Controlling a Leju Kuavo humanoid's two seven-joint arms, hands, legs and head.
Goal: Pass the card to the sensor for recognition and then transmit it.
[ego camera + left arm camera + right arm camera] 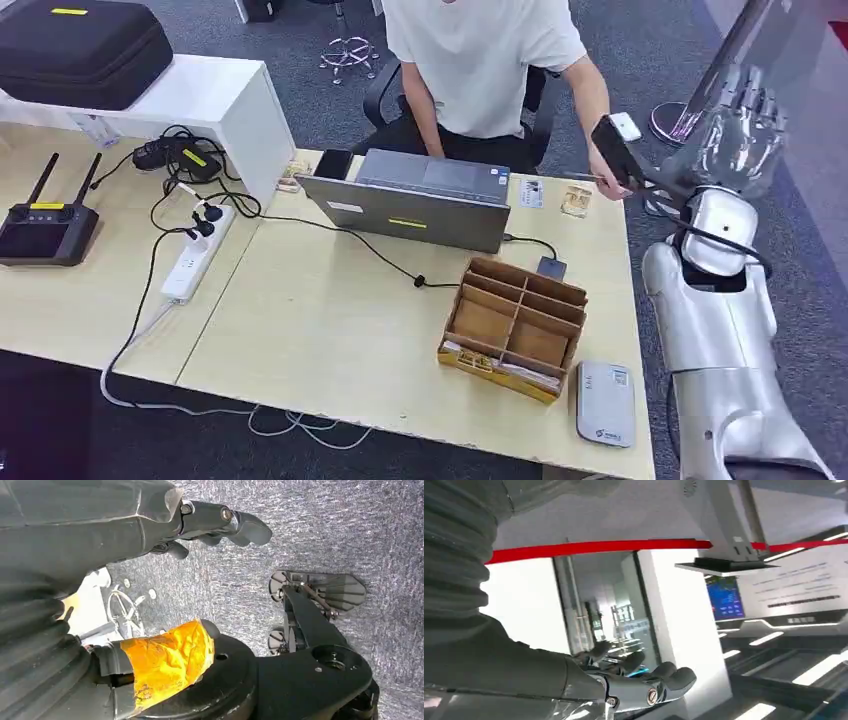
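Right hand [738, 125] raised, empty; one sensor [605, 403], one laptop [415, 200].

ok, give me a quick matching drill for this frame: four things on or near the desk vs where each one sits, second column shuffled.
Things:
1. card reader
2. cardboard organizer
3. black case
4. power strip

Places:
A. on the white cabinet
B. near desk edge, right of the organizer
C. in front of the laptop
D. just left of the seam between the two desks, cables plugged in

Pairs: 1-B, 2-C, 3-A, 4-D
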